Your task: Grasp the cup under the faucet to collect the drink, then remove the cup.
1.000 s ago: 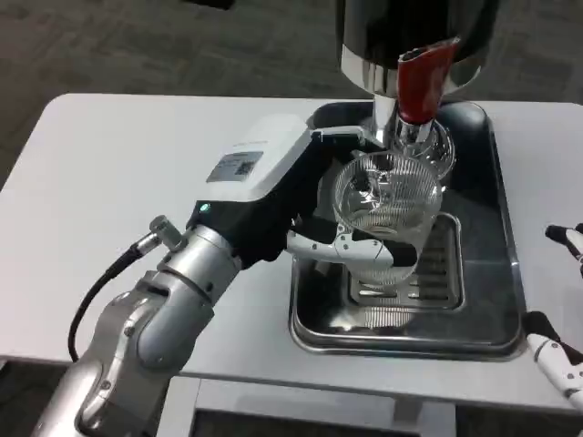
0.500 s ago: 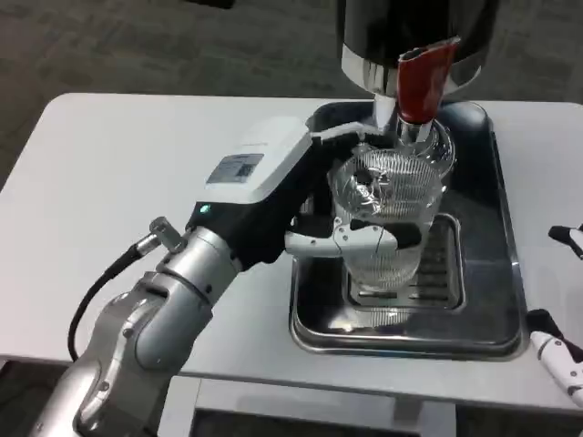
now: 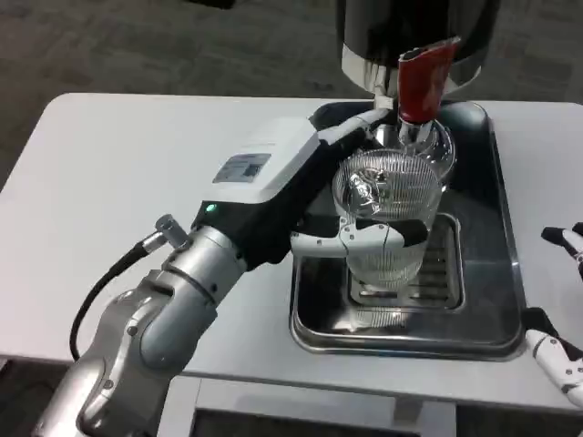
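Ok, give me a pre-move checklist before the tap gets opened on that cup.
1. Left hand grips the clear cup: no, its fingers have opened.
2. Cup mouth under the faucet with its red handle: ok, roughly beneath the spout.
3. Cup above the drip tray: ok.
4. Cup upright: ok, rim looks about level.
5. Drink already in the cup: cannot tell through the ribbed wall.
6. Right hand free to work the handle: ok, at the table's right edge, holding nothing.

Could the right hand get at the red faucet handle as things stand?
Probably yes. The right hand waits at the table's right edge, and the red faucet handle is bare on that side; the left hand is at the cup on the other side.
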### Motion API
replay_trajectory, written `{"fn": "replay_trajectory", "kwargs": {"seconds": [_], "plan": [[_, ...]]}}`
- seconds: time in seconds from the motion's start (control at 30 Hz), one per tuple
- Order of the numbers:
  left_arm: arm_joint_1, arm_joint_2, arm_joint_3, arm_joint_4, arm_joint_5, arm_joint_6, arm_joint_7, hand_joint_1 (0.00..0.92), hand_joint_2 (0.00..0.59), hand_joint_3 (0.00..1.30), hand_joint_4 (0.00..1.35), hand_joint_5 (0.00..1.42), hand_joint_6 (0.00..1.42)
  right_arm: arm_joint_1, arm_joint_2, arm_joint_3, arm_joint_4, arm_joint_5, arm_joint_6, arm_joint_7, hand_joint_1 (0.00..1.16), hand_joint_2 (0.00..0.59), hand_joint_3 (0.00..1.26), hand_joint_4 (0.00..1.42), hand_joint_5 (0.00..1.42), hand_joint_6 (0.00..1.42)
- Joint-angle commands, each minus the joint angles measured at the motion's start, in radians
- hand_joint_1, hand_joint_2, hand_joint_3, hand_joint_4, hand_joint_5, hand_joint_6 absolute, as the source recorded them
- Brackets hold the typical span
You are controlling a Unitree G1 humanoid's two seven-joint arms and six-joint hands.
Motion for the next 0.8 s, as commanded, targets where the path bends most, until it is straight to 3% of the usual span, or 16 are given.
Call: {"fn": "replay_trajectory", "kwargs": {"seconds": [0.03,0.43,0.8], "plan": [[-0.011,0.004,-0.008,0.008,-0.002,-0.002,-0.006,0.268,0.116,0.13,0.26,0.65,1.09,0.004,-0.006,0.006,0.003,0.005,0.006,-0.007,0.36,0.482,0.11,0.02,0.03,0.11],[0.012,0.017,0.033,-0.049,-0.039,-0.017,0.013,0.214,0.11,0.07,0.24,0.62,1.07,-0.014,-0.012,0.012,0.021,0.009,0.015,-0.008,0.38,0.476,0.12,0.03,0.04,0.11],[0.094,0.058,0.098,-0.183,-0.068,-0.01,-0.013,0.224,0.131,0.21,0.35,0.65,1.07,-0.029,-0.016,0.031,0.033,0.009,0.033,-0.006,0.39,0.476,0.12,0.03,0.04,0.11]]}}
